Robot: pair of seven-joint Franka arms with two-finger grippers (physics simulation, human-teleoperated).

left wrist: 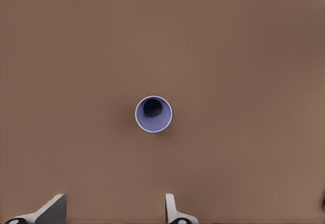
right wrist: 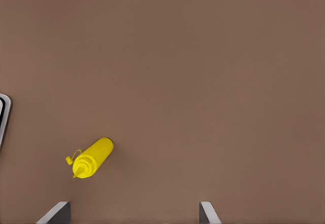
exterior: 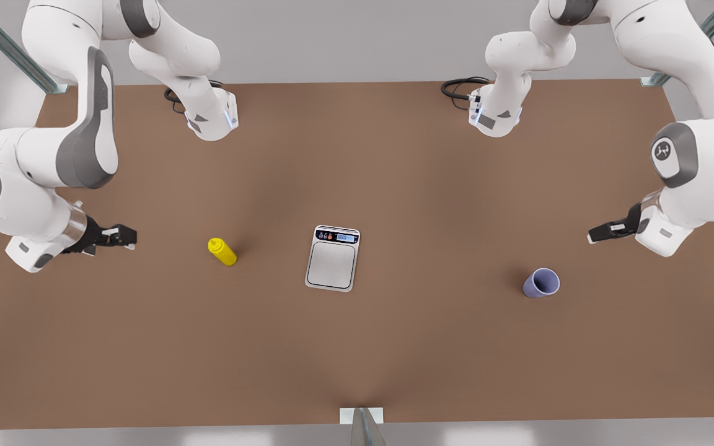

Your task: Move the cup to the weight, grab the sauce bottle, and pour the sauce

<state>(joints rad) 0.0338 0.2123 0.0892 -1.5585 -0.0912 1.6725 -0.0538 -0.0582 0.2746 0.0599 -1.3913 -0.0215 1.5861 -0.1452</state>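
The lavender cup [exterior: 541, 283] stands upright on the brown table at the front view's right; the left wrist view looks down into its dark inside [left wrist: 153, 114]. My left gripper [exterior: 594, 236] hovers open above and beyond it, its fingers [left wrist: 170, 209] spread wide with nothing between them. The yellow sauce bottle [exterior: 222, 251] stands at the front view's left, also seen in the right wrist view [right wrist: 93, 158]. My right gripper [exterior: 129, 238] hangs open to the bottle's left, holding nothing. The silver-grey weight [exterior: 332, 259] lies in the middle, its plate bare.
The brown table [exterior: 357, 347] stretches wide around the three objects. Both arm bases [exterior: 211, 114] stand at the far edge with black cables. A metal post [exterior: 362, 424] rises at the near edge. An edge of the weight [right wrist: 3, 117] shows in the right wrist view.
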